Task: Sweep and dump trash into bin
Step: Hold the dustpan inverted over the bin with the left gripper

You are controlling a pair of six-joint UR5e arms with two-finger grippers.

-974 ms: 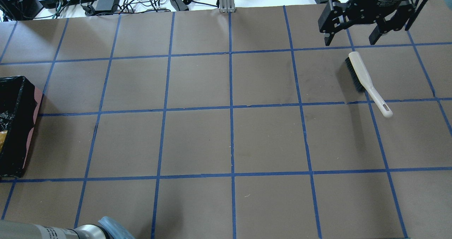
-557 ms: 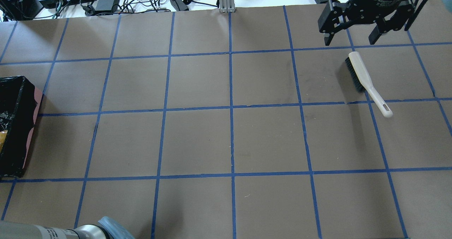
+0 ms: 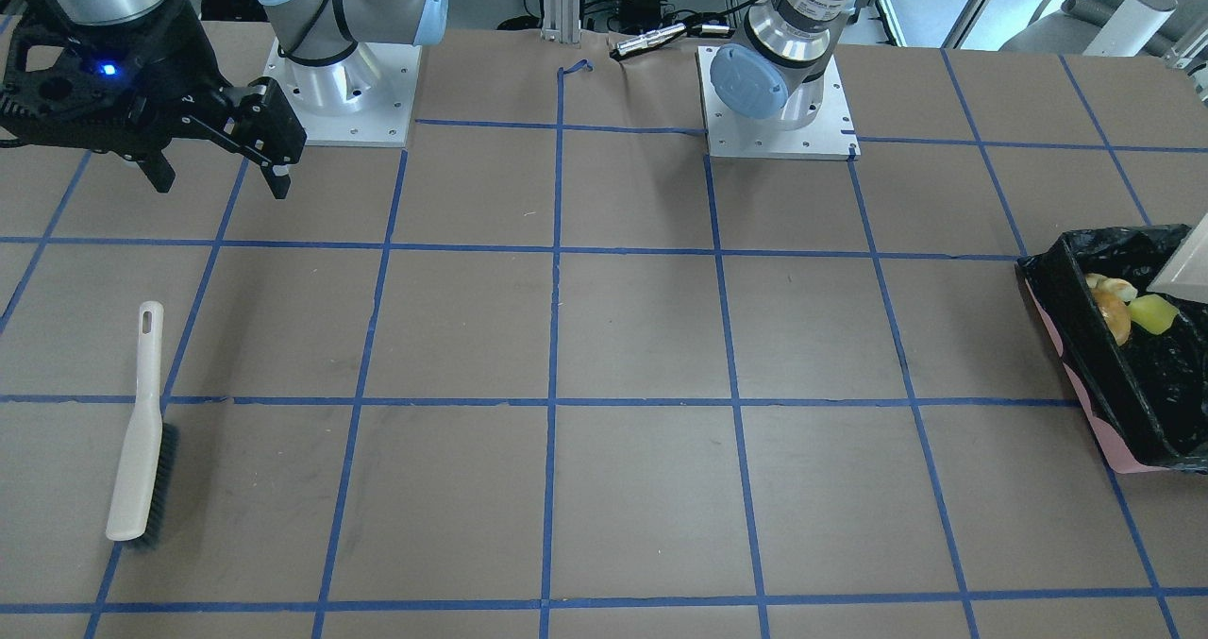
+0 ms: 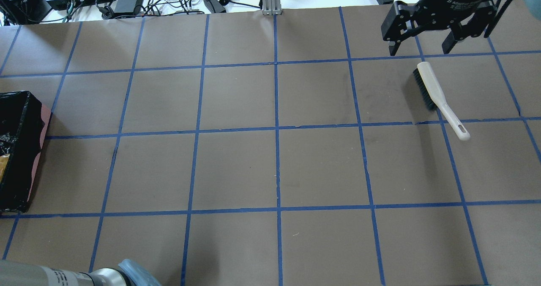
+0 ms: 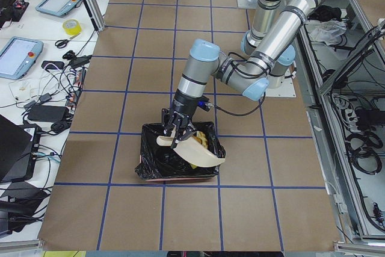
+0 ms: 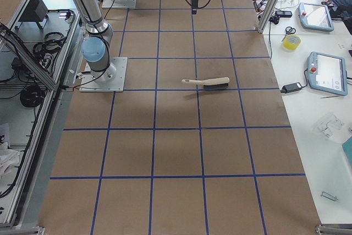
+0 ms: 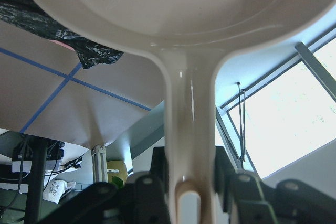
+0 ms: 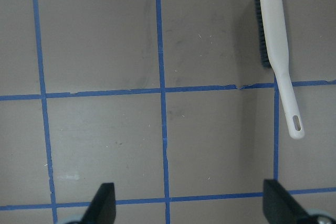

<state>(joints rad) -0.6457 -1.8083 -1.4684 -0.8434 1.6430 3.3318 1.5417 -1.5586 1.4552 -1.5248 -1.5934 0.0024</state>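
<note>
Brown blue-gridded table point(image 4: 236, 167), left gripper point(image 7: 189, 187) grasping dustpan point(image 5: 201, 151) over bin point(image 5: 157, 170), right gripper point(image 4: 420, 50) released, brush point(image 4: 435, 92) lying flat

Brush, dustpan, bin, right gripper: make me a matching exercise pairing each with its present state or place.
Things:
1. brush
2. dustpan
3. bin
4. right gripper

States:
A. open and empty, above the table
B. holds the trash
C. lying flat on the table, nothing touching it
D. clamped in the left gripper, over the bin

Pairs: 1-C, 2-D, 3-B, 4-A.
</note>
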